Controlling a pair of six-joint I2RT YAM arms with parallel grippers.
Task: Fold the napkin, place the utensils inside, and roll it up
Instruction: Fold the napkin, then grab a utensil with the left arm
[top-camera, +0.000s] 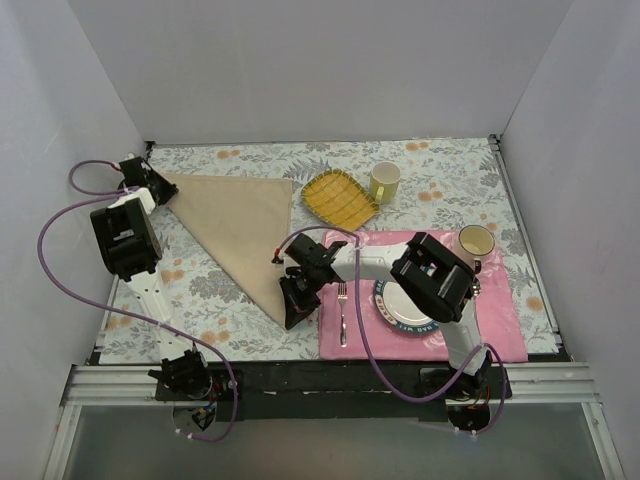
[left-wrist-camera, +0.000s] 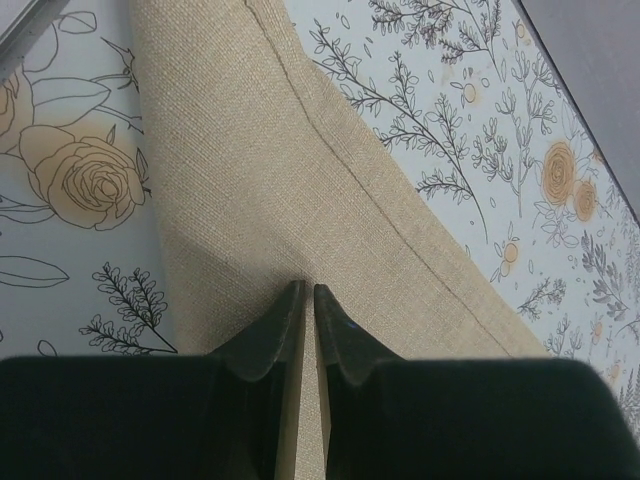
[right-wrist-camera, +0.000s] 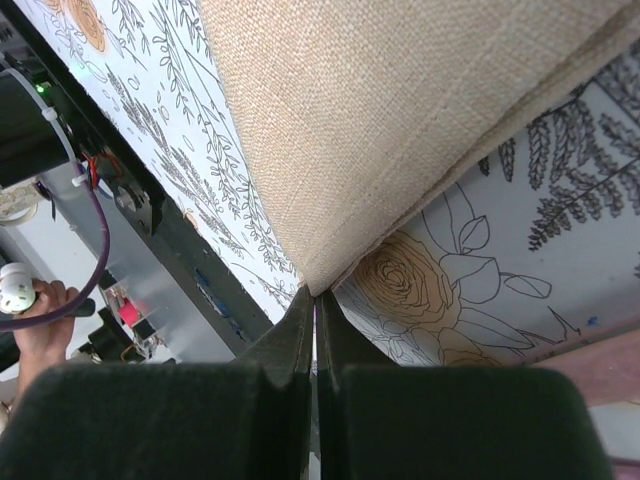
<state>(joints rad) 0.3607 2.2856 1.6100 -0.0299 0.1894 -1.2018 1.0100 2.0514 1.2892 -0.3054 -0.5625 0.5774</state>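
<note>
the napkin (top-camera: 235, 225), a tan coarse-weave cloth with a stitched hem, lies folded into a flat triangle at about 10 o'clock on the table. the left gripper (left-wrist-camera: 308, 292) is pinched together on its 10 o'clock corner. the right gripper (right-wrist-camera: 315, 295) is squeezed closed on its pointed 5 o'clock tip, likely to set both ends down in place. a slim metal fork (top-camera: 342, 312) lies on the pink mat (top-camera: 500, 320), at 3 o'clock of that tip.

Napkin (top-camera: 235, 225) left on table (top-camera: 440, 170); placemat (top-camera: 490, 310) right, bearing fork (top-camera: 342, 315) left of plate (top-camera: 388, 310); 2 mugs (top-camera: 385, 181) behind.
</note>
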